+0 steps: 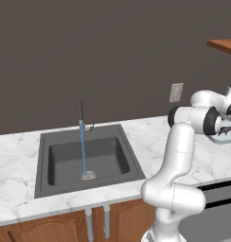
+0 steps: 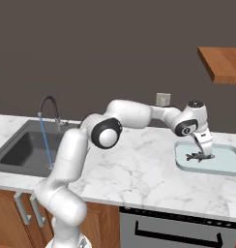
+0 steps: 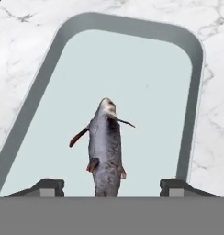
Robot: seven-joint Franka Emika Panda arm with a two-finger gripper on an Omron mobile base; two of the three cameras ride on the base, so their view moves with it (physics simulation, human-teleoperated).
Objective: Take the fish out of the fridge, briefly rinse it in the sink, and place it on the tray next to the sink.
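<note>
The grey fish lies lengthwise on the pale blue-grey tray, its tail end between my fingers. My gripper hangs just above it, open, with both fingertips well clear of the fish's sides. From the right base view, the gripper points down over the fish at the left part of the tray. The dark sink is set into the marble counter to the left, and a thin blue stream of water runs from its faucet. The fridge is out of view.
A wall outlet sits behind the counter. A wooden shelf hangs above the tray. Below the counter are wooden cabinet doors and a dark appliance front. Bare marble stretches between sink and tray.
</note>
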